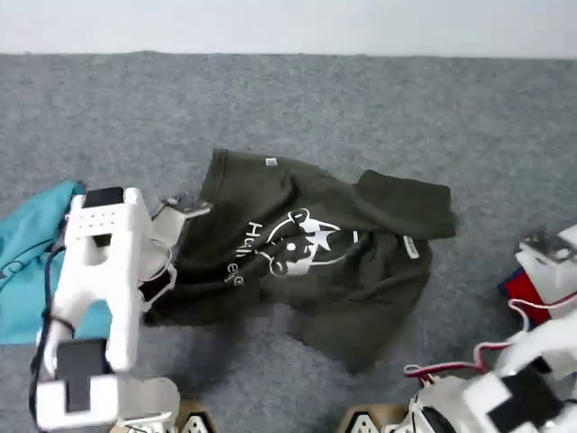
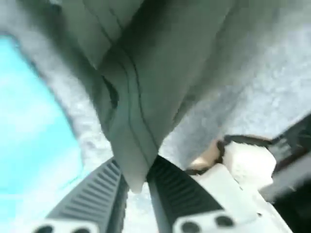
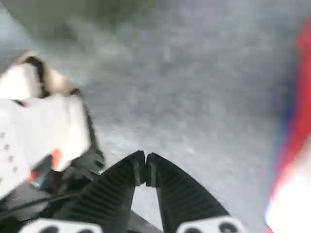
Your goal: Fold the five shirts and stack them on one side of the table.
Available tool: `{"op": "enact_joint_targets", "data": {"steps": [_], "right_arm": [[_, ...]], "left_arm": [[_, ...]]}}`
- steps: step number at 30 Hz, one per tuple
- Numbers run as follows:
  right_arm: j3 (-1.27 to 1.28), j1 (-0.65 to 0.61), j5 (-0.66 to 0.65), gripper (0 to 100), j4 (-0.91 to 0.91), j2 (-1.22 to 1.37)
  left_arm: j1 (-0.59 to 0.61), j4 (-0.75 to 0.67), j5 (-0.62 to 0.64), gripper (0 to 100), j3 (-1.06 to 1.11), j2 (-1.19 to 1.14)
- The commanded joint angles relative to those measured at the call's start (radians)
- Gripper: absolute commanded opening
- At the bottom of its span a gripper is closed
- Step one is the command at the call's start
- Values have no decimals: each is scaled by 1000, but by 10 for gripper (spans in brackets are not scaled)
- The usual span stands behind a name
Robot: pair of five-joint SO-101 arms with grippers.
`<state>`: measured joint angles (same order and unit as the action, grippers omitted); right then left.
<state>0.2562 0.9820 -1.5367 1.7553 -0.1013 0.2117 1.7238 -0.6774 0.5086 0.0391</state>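
A dark olive shirt [image 1: 306,253] with a white print lies crumpled in the middle of the grey table [image 1: 361,108]. My left gripper [image 2: 137,174] is shut on a hem fold of this shirt [image 2: 160,73], at its left edge in the high view [image 1: 160,281]. My right gripper [image 3: 145,167] is shut with nothing in it, hanging over bare grey cloth off the shirt's right side. A teal shirt [image 1: 36,244] lies at the table's left edge, close beside the left gripper [image 2: 29,121].
A red and blue shirt [image 1: 521,287] lies at the right edge, partly under the right arm [image 1: 541,316], and appears beside the right gripper [image 3: 301,121]. The back quarter of the table is bare grey cloth.
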Motion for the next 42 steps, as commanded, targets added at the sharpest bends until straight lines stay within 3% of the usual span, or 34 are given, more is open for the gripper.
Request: {"op": "enact_joint_targets", "data": {"steps": [1,8,14,17,20,24,31,42], "right_arm": [[-64,-48,-8,10,31,-130],[-28,-242,132,10,31,-283],[69,-444,443,17,-24,-292],[72,-504,611,84,-101,-294],[84,-582,698,206,-110,-286],[157,-759,718,309,-42,-292],[324,-1098,761,310,-36,-292],[419,-1445,750,310,-18,-282]], "left_arm": [[-9,34,-11,12,-5,216],[-104,32,81,12,-5,396],[-135,32,123,13,1,344],[-130,32,126,37,1,296],[-129,32,209,145,-1,242],[-133,32,305,195,-5,187],[-129,32,308,195,-5,152],[-129,26,308,195,-7,152]]}}
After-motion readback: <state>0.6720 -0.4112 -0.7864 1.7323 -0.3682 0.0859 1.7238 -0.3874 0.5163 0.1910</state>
